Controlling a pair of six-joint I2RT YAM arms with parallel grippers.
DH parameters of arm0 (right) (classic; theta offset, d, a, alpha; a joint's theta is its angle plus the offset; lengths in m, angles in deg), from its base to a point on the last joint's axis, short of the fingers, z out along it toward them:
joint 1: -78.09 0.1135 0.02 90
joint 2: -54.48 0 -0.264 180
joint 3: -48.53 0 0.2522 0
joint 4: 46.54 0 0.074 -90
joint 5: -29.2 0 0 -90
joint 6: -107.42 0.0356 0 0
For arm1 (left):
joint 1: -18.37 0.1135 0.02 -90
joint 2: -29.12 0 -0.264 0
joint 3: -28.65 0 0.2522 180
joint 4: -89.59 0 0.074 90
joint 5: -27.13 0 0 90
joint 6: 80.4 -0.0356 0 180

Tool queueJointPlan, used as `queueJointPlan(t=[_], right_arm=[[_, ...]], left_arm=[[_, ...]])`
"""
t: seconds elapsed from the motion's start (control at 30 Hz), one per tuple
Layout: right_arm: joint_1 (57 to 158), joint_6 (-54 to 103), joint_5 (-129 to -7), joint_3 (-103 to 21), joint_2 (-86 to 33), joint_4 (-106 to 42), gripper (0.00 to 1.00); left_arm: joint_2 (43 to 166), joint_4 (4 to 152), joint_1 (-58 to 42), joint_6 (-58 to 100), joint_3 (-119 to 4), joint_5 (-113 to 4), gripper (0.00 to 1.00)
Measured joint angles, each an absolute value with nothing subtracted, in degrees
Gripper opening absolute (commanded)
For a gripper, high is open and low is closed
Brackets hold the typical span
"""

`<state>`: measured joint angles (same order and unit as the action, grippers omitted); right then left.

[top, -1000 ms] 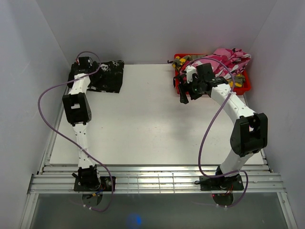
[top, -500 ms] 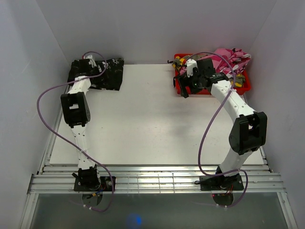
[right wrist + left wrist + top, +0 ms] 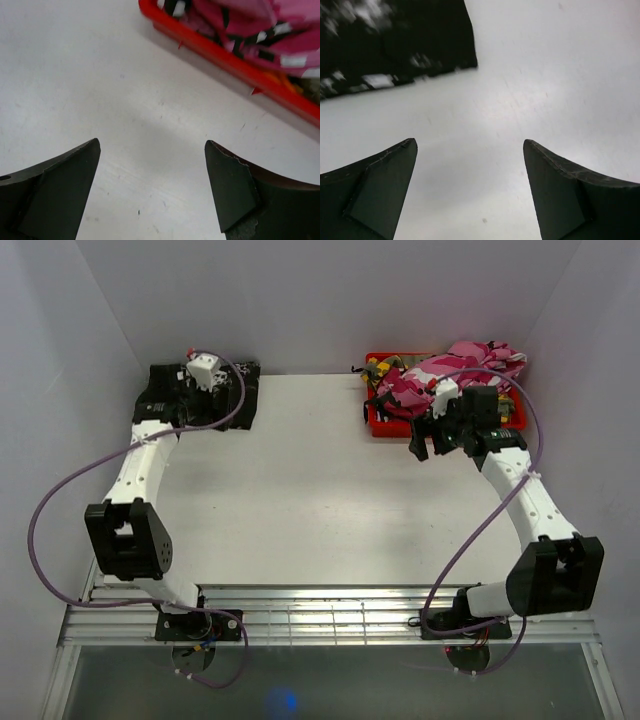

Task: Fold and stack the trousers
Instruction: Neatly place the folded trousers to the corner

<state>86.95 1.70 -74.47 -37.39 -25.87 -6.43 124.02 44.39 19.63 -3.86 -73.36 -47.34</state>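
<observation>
The black trousers with white splotches (image 3: 190,405) lie folded at the table's far left corner; their corner shows blurred in the left wrist view (image 3: 395,45). My left gripper (image 3: 232,388) is open and empty over the table beside that corner, fingers (image 3: 375,190) wide apart. The pink-white camouflage trousers (image 3: 450,370) are heaped in a red bin (image 3: 385,426) at the far right. My right gripper (image 3: 418,448) is open and empty, well above the table in front of the bin. The right wrist view shows the bin's rim (image 3: 225,59) and pink cloth (image 3: 260,20).
A bit of green-yellow cloth (image 3: 381,367) shows at the bin's far left corner. White walls close in the table on three sides. The white tabletop (image 3: 300,490) stretches between the two arms. Purple cables loop from both arms.
My left arm's elbow has dropped toward the near edge and its gripper has risen from the black trousers. My right gripper has moved right and nearer, from the bin's left front corner.
</observation>
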Motion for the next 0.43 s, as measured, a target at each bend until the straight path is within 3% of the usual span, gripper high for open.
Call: queueJointPlan(t=[0.23, 0.43], right_arm=[[84.8, -1.3, -77.3, -21.4, -15.5, -2.0, 0.9], [84.1, -1.7, -77.9, -14.8, -4.7, -0.6, 0.9]], left_arm=[[114.0, 41.6, 19.1, -2.4, -48.9, -45.2, 0.98], [110.4, 42.1, 16.1, -0.5, -41.6, -46.3, 0.98]])
